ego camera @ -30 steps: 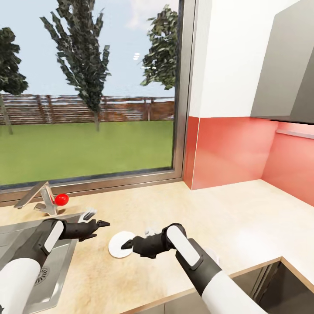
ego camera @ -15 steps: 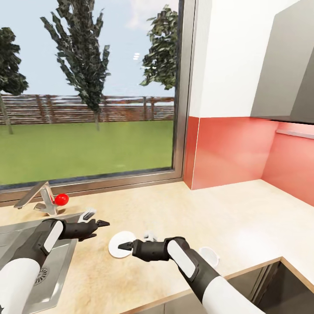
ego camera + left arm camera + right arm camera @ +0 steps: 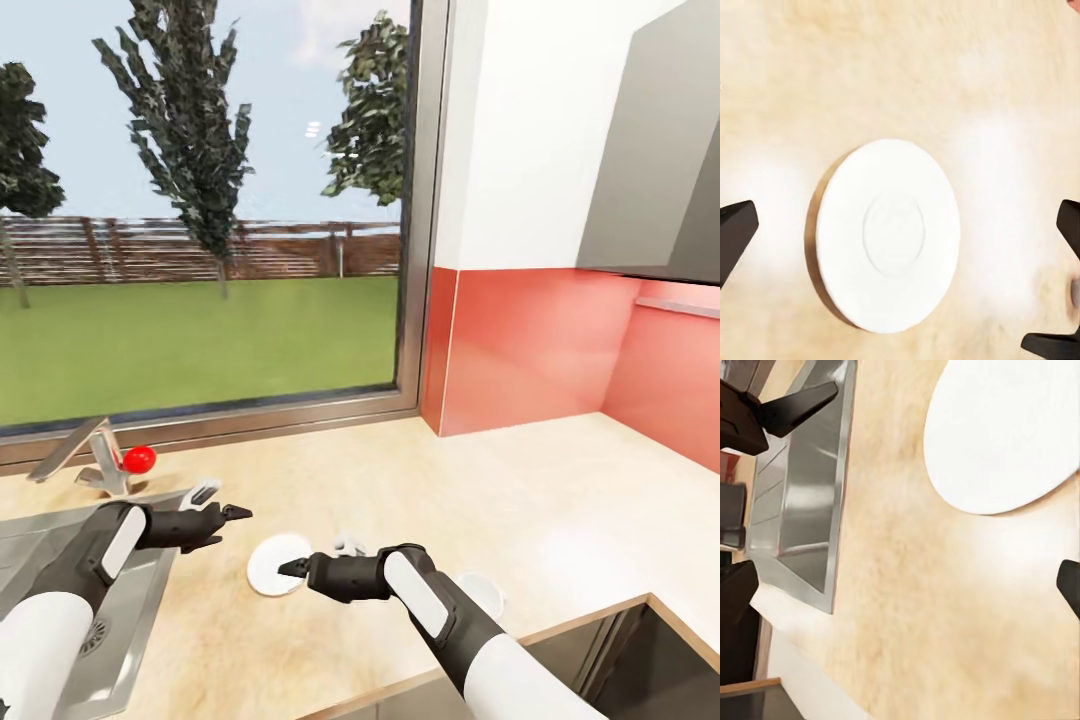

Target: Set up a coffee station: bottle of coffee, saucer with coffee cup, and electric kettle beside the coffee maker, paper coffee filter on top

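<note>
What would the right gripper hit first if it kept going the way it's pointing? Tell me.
Probably the saucer: in the head view the right gripper points left along the countertop, its tip at the saucer's near edge. If it passes above the plate, the sink comes next; height is unclear.

Bright, even daylight comes through the window [image 3: 200,250] onto the bench [image 3: 560,500]. Shadows are faint and soft. Pale washed-out patches glare on the wood beside the saucer [image 3: 889,234] in both wrist views, where the surface looks blurred. The trees outside are coarse and jagged
</note>
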Tool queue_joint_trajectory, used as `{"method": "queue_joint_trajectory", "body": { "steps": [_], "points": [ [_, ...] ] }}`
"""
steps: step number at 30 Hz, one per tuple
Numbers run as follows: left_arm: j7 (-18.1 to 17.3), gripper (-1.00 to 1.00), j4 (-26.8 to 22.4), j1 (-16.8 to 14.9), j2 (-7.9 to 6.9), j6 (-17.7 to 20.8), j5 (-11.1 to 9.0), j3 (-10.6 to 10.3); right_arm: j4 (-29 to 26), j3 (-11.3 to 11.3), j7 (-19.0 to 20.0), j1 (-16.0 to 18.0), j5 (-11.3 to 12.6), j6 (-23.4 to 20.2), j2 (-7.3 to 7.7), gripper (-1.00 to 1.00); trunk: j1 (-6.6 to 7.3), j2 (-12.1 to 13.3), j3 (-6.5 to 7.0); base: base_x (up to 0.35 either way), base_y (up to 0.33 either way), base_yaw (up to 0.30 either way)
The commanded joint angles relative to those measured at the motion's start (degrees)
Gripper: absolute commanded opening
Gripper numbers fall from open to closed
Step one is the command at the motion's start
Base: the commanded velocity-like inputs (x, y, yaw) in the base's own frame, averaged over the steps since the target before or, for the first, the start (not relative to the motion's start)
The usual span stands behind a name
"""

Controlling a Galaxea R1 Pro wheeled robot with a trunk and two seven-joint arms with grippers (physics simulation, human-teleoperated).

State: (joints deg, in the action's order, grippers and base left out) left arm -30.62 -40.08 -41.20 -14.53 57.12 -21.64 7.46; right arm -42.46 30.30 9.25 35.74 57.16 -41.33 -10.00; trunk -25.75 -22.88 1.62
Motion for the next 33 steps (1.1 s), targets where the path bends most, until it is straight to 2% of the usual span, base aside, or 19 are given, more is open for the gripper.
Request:
{"method": "queue_joint_trajectory", "body": {
  "steps": [1, 15, 23, 33],
  "points": [
    [-0.34, 1.00, 0.00, -0.02, 0.02, 0.27, 0.34, 0.18, 0.10, -0.01, 0.16, 0.03, -0.22, -0.10, 0.00, 1.00, -0.04, -0.04, -0.02, 0.181, 0.000, 0.000],
    [-0.24, 1.00, 0.09, -0.02, 0.07, 0.27, 0.39, 0.28, 0.37, -0.06, -0.11, 0.03, -0.05, -0.06, 0.00, 1.00, -0.04, -0.04, -0.02, 0.025, 0.000, 0.000],
    [-0.39, 1.00, 3.22, -0.02, 0.75, 0.27, 0.20, 0.19, 0.53, -0.14, -0.11, 0.03, -0.03, -0.06, 0.00, 1.00, -0.04, -0.04, -0.02, 0.156, 0.000, 0.000],
    [-0.50, 1.00, 3.61, -0.02, 0.96, 0.27, 0.19, 0.19, 0.53, -0.15, -0.11, 0.03, -0.03, -0.06, 0.00, 1.00, -0.04, -0.04, -0.02, 0.023, -0.001, 0.000]
  ]
}}
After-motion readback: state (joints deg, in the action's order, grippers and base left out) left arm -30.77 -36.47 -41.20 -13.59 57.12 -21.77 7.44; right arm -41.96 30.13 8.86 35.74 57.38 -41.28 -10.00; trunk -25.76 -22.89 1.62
